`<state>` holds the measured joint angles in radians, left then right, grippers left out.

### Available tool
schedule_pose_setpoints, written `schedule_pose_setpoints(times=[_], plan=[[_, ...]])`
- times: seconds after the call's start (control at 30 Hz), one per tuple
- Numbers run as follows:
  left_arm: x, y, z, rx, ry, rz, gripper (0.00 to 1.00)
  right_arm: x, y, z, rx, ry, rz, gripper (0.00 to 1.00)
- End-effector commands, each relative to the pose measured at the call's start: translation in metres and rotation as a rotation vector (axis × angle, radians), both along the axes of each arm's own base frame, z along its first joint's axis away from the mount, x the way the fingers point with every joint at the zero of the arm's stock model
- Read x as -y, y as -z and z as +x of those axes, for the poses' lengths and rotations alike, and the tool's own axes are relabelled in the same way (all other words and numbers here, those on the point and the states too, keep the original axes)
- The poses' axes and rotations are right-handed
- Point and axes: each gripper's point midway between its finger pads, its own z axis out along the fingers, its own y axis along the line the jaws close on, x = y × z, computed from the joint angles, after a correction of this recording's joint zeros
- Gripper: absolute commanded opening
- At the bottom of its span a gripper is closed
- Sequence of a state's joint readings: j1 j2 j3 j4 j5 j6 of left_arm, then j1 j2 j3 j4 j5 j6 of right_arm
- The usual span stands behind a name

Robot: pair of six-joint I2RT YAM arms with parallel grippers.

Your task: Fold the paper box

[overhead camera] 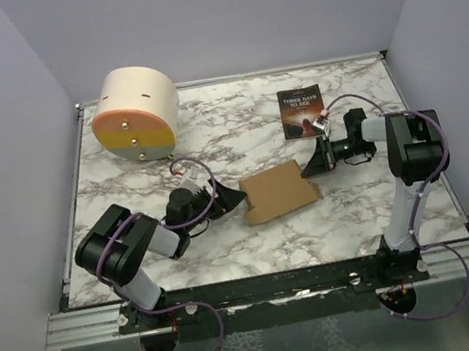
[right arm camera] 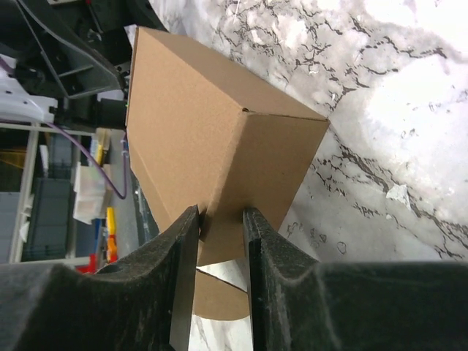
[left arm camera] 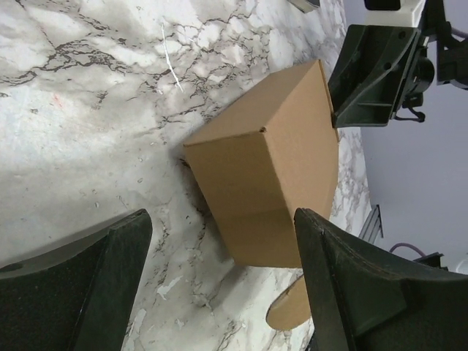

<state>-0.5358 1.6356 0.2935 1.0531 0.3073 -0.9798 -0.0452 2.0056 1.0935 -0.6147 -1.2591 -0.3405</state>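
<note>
The paper box (overhead camera: 278, 193) is plain brown cardboard, folded up into a low closed block mid-table. A rounded tab (left arm camera: 292, 311) sticks out beneath its near side. My left gripper (overhead camera: 230, 201) lies low at the box's left end, open wide; the box (left arm camera: 270, 183) sits just beyond its fingertips, untouched, in the left wrist view (left arm camera: 219, 219). My right gripper (overhead camera: 316, 165) is at the box's right end. There its narrow jaws (right arm camera: 221, 212) pinch one corner edge of the box (right arm camera: 219, 131), a fingertip pressed to the cardboard on each side.
A dark paperback book (overhead camera: 300, 112) lies at the back right, just behind the right gripper. A big cream cylinder with an orange-yellow face (overhead camera: 134, 113) stands at the back left. Grey walls enclose the marble table (overhead camera: 128, 184) on three sides.
</note>
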Motion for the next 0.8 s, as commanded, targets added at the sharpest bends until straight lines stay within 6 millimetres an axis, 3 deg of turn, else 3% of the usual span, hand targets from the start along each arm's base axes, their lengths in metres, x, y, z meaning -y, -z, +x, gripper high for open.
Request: schedule_pose_setpoints(times=[0.0, 0.37, 0.57, 0.77], plan=[[0.008, -0.016, 0.002, 0.039, 0.021, -0.087, 0.83, 0.009, 0.006, 0.005, -0.043, 0.031, 0.037, 0.28], [0.017, -0.035, -0.002, 0.072, 0.021, -0.231, 0.94, 0.012, 0.008, 0.006, -0.057, 0.045, 0.049, 0.28], [0.009, -0.040, -0.004, 0.089, -0.018, -0.237, 0.95, 0.012, 0.009, 0.007, -0.060, 0.046, 0.054, 0.27], [0.016, -0.041, -0.005, 0.071, -0.016, -0.259, 0.95, 0.012, 0.011, 0.007, -0.066, 0.042, 0.056, 0.28]])
